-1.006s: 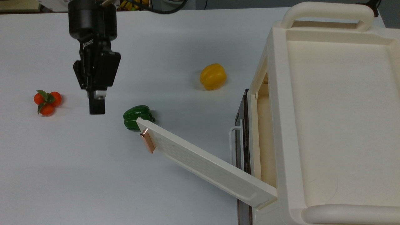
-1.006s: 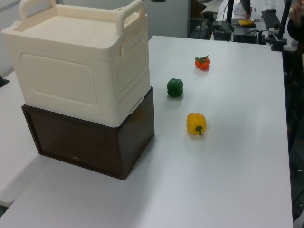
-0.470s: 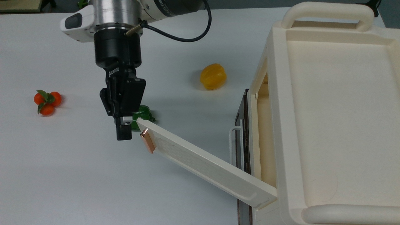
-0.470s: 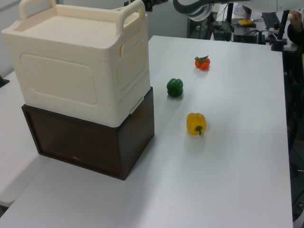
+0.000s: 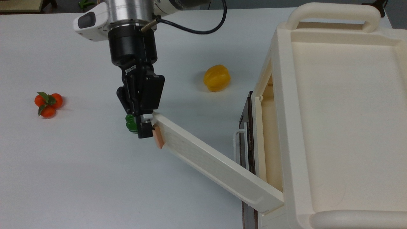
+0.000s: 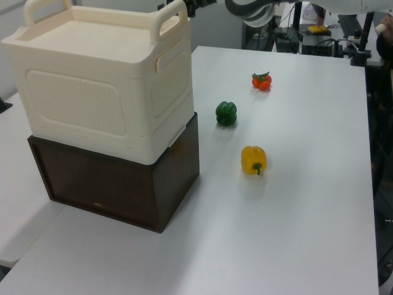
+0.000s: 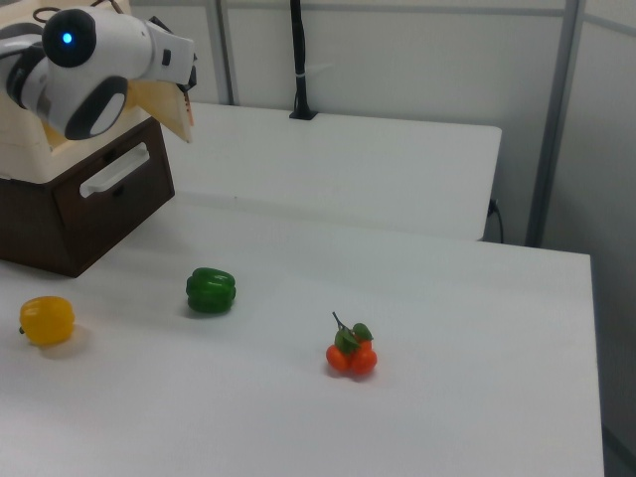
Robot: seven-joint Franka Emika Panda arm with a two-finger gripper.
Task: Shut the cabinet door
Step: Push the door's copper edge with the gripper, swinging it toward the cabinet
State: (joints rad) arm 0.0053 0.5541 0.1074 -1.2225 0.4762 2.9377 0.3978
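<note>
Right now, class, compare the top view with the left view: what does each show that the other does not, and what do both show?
Top view alone: the gripper at the free edge of the open cabinet door, by its copper handle.

Left view alone: the dark brown box under the cabinet, seen whole, and the cabinet's ribbed side.

Both: the cabinet, green pepper, yellow pepper, orange fruit cluster, white table.

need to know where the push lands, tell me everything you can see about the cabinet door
The cabinet door is a flat cream plastic panel with a finely textured inner face and a small copper-coloured bar handle at its free edge. It stands wide open, hinged at the cabinet front and angled out over the table. The gripper is right at that free edge, beside the handle.
</note>
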